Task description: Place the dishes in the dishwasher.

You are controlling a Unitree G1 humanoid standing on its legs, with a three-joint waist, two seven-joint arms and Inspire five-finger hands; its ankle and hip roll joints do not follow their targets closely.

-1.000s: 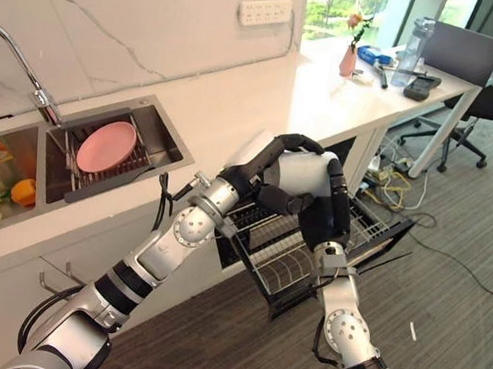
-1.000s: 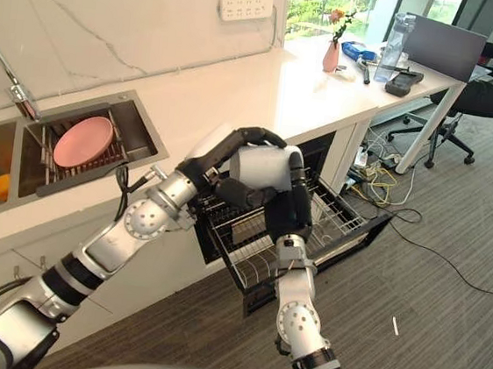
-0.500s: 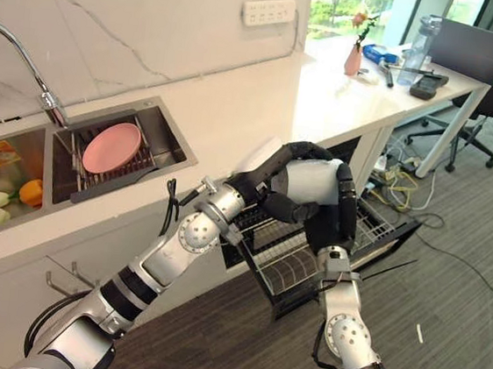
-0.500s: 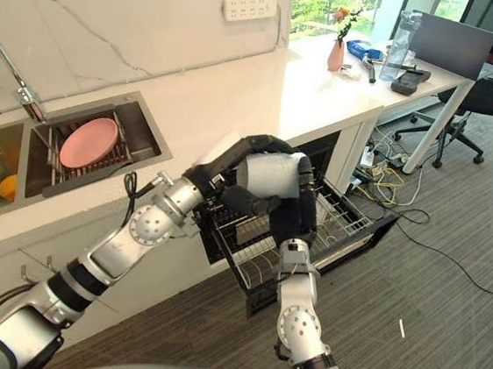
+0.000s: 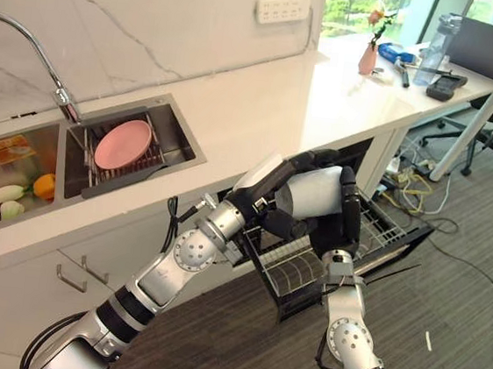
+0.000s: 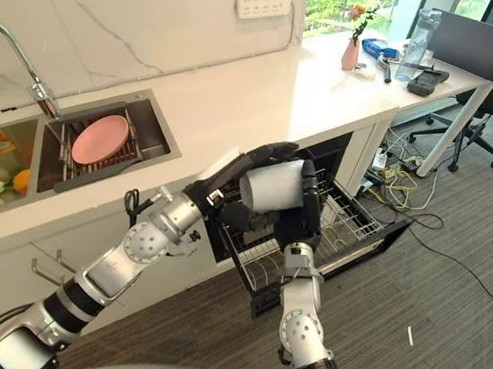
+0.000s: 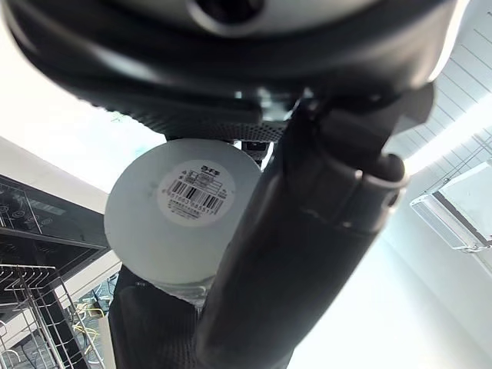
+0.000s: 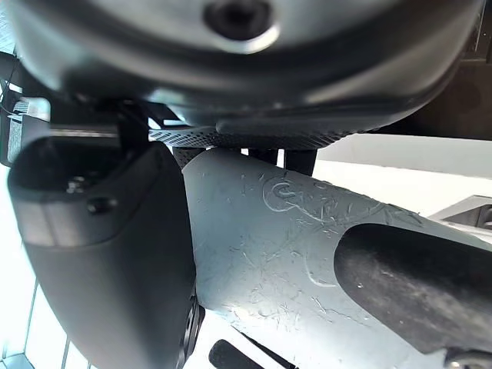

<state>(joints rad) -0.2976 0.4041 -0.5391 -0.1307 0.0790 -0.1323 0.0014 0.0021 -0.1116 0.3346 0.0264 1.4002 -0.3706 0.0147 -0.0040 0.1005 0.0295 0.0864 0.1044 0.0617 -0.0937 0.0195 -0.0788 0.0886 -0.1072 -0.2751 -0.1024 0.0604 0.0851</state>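
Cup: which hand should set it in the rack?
Probably the right hand. Its fingers wrap the cup from the side, directly above the open rack, and its forearm rises from below. The left hand is open around the cup, and reaches in sideways from the sink side.

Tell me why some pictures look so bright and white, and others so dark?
In the left wrist view, daylight washes the background white behind the grey cup, while the left hand is a dark shape against it. In the right wrist view, the right hand is shadowed and the cup's scratches are lit. In the left eye view, the countertop glares near the window.
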